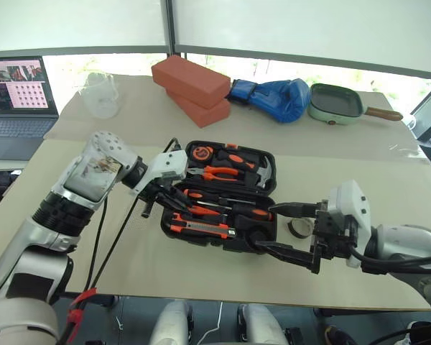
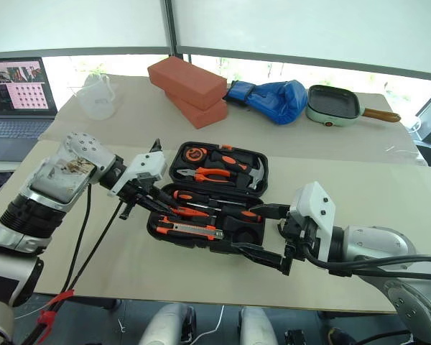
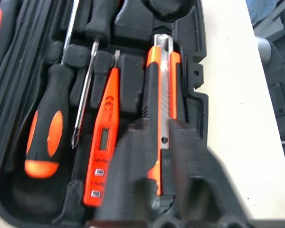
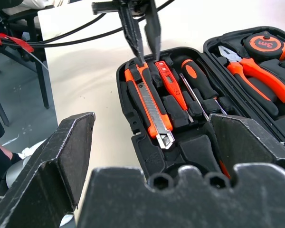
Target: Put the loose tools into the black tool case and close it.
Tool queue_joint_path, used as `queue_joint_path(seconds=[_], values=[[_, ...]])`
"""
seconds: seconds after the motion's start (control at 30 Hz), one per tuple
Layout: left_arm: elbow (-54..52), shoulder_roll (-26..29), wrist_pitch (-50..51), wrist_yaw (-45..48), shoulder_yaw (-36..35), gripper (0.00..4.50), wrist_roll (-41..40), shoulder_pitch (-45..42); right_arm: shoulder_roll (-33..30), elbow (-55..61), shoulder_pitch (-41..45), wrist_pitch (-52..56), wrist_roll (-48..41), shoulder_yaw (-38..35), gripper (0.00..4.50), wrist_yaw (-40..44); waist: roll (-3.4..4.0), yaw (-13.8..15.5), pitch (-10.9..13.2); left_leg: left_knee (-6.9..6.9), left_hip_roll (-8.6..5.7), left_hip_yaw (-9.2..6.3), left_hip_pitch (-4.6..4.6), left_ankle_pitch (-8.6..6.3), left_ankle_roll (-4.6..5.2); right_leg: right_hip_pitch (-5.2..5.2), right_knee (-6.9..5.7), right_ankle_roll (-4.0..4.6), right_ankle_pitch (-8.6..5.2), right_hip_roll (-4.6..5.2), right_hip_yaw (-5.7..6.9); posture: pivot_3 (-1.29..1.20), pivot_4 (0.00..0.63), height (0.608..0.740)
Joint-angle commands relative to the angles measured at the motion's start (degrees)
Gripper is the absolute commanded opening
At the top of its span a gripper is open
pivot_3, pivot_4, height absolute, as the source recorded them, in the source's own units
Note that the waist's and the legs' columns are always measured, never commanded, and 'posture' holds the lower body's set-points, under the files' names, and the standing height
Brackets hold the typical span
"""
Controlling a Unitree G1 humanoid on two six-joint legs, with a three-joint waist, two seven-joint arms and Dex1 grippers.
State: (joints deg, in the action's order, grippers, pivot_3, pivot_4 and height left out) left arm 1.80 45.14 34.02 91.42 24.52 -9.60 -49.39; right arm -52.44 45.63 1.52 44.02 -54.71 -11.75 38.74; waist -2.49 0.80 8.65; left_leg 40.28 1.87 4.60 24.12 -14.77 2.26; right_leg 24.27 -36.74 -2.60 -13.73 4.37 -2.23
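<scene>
Black moulded-plastic tool case point(image 1: 269, 215) is nearly filled, left gripper point(image 4: 143, 51) partly open over the orange-and-black utility knife point(image 4: 149, 105), right gripper point(image 1: 296, 233) spread wide; the small black tape roll point(image 1: 299, 228) on the tabletop point(image 1: 388, 194) must be fetched next.

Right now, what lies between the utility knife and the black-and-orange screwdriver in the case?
The slim red voltage tester lies between the utility knife and the black-and-orange screwdriver, seen in the left wrist view.

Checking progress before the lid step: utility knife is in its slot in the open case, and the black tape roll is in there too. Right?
Not quite. The utility knife does lie in the open black tool case, but the tape roll sits on the table beside the case, near the right pincer. The left eye view shows it.
</scene>
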Motion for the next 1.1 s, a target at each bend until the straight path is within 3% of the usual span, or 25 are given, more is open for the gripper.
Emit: queue_joint_path(seconds=[0.03,0.2,0.8,0.97,1.1], values=[[-2.49,0.28,-2.74,-0.22,2.01,0.03,2.22,0.78,-0.05,1.0,-0.05,-0.82,-0.09,-1.04,4.5,0.29,0.0,-0.1,0.0,0.0,0.0,0.0,-0.01,0.0,0.0,0.0,-0.01,0.0,0.0,-0.01,0.0,0.0,0.15,0.738],[-1.63,0.73,-5.43,-0.21,4.38,0.03,5.1,1.47,0.11,1.5,-0.82,-0.88,-0.19,-1.34,4.5,-0.07,0.0,-0.1,0.0,-0.01,0.0,0.0,0.0,0.0,0.0,0.01,0.0,0.0,0.0,-0.02,0.0,0.0,0.15,0.738],[0.52,-5.89,-6.4,-2.94,6.01,0.03,7.62,1.89,0.23,1.73,-2.76,-1.78,0.8,-2.03,4.5,0.41,0.02,-0.07,-0.01,0.02,-0.01,-0.02,-0.03,0.0,0.01,-0.04,-0.02,-0.01,0.0,0.0,-0.01,0.0,0.15,0.738],[1.54,-2.34,-5.59,-0.6,1.7,0.03,5.34,-0.78,0.2,1.63,-2.82,-1.79,0.87,-2.1,4.5,0.52,0.01,-0.11,-0.01,0.03,0.0,-0.02,-0.02,0.0,0.01,-0.02,-0.03,0.0,0.0,-0.01,-0.01,0.0,0.15,0.738],[1.9,4.49,-7.06,1.08,0.43,0.03,2.3,-1.17,0.36,1.71,-3.13,-1.85,1.16,-1.82,4.5,0.49,0.02,-0.45,-0.01,0.01,0.02,-0.02,-0.02,0.0,0.01,0.01,-0.03,0.0,0.0,-0.03,-0.01,0.0,0.15,0.738]])
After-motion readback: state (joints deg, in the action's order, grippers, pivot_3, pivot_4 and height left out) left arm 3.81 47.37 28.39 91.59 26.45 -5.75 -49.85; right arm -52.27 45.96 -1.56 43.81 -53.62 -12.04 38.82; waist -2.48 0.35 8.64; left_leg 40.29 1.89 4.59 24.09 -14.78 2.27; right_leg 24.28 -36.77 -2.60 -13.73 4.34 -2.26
